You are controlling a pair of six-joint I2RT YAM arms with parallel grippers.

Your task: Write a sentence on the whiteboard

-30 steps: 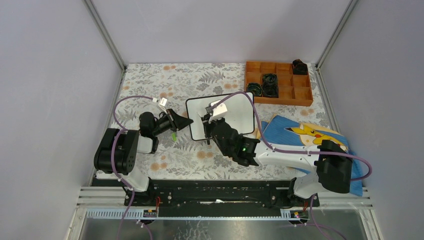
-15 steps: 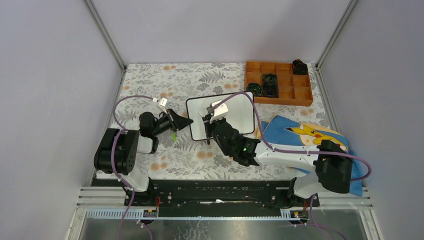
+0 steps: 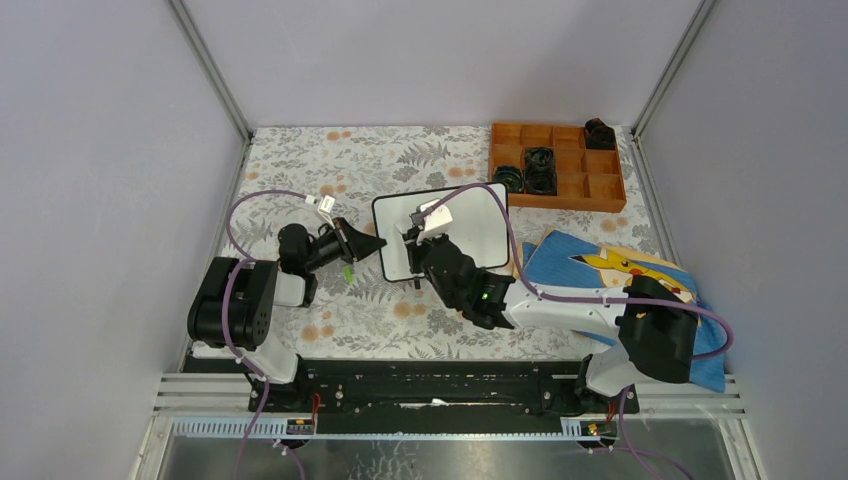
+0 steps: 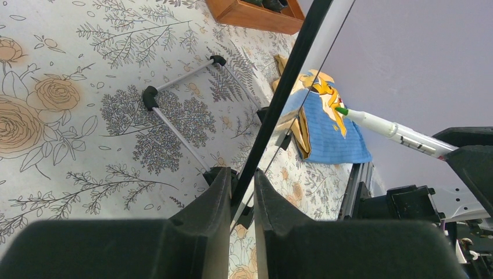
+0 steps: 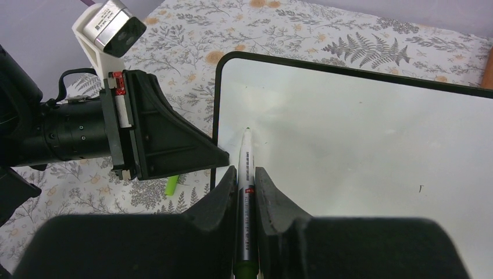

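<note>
The whiteboard (image 3: 470,225) stands tilted at the table's middle, its face blank; no green words show on it (image 5: 360,133). My left gripper (image 3: 375,243) is shut on the board's left black edge (image 4: 290,75), with the frame pinched between my fingers (image 4: 241,177). My right gripper (image 3: 415,238) is shut on a green-tipped white marker (image 5: 246,163). The marker's tip points at the board close to its left edge. The marker also shows in the left wrist view (image 4: 383,128). I cannot tell whether the tip touches the surface.
A green marker cap (image 3: 347,272) lies on the floral cloth left of the board. A wooden compartment tray (image 3: 600,190) with black rings sits at the back right. A blue Pikachu cloth (image 3: 600,265) lies right of the board. A thin metal stand (image 4: 174,125) is behind the board.
My right arm has shifted slightly to the left with the marker. The left gripper and the board have not moved.
</note>
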